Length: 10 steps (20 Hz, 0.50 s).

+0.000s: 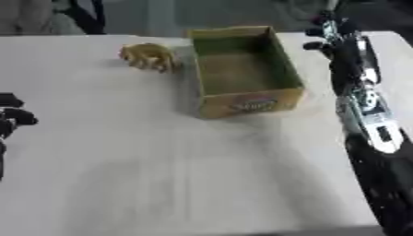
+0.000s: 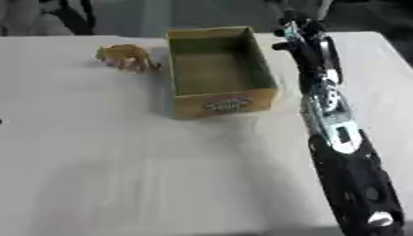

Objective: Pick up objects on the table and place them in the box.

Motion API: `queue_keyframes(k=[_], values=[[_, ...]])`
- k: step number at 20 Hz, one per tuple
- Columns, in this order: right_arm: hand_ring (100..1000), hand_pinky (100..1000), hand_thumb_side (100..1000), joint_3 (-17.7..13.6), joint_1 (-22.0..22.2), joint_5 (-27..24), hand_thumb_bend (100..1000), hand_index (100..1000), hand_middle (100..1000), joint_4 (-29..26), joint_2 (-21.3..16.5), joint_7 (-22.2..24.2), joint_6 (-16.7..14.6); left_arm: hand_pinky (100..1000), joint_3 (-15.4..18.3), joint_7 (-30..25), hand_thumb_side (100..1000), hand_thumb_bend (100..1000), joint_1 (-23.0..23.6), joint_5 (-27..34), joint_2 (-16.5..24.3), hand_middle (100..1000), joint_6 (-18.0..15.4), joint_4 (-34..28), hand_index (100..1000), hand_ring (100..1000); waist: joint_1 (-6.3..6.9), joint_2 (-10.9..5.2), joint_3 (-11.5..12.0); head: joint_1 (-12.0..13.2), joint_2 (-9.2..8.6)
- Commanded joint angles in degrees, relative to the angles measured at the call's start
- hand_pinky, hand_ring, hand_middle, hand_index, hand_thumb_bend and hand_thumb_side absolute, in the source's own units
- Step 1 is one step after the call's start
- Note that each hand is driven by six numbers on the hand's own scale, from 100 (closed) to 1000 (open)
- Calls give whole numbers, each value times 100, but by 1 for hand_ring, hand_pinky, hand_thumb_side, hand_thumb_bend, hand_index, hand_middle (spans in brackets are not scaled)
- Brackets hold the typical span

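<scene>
Reaching Past the Box, Toy Waiting on the Table

Stretching across the pale table (image 1: 161, 175), your right arm (image 2: 339, 138) ran up the right side in black and silver, and that was the biggest thing in play. It passed just beside the right wall of the cardboard box (image 1: 242, 103), which stood open-topped with nothing visible inside and a printed label on its near face. Your right hand (image 2: 292, 28) sat beyond the box's far right corner, and you could not tell whether its fingers were curled or straight. Over at the left edge, your left hand (image 1: 11, 115) showed only dark fingers, held apart and touching nothing. The small yellow-brown toy (image 1: 148, 56), some animal shape, lay on the table just beside the box's far left corner, outside it, well apart from both hands.
</scene>
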Motion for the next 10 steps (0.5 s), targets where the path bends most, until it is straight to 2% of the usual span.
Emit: queue_keyframes(k=[1,10], values=[[695,588,508,-9,-78,-51,100,766,683,-139,-81,19,-20,557,72,55,564,221,-126,-101,221,524,12,-81,597,506,17,-101,-11,7,-69],[695,587,504,-11,-99,-39,100,766,684,-135,-101,4,-26,560,69,162,517,205,-361,-428,491,536,87,-87,605,519,18,-103,-31,18,-68]])
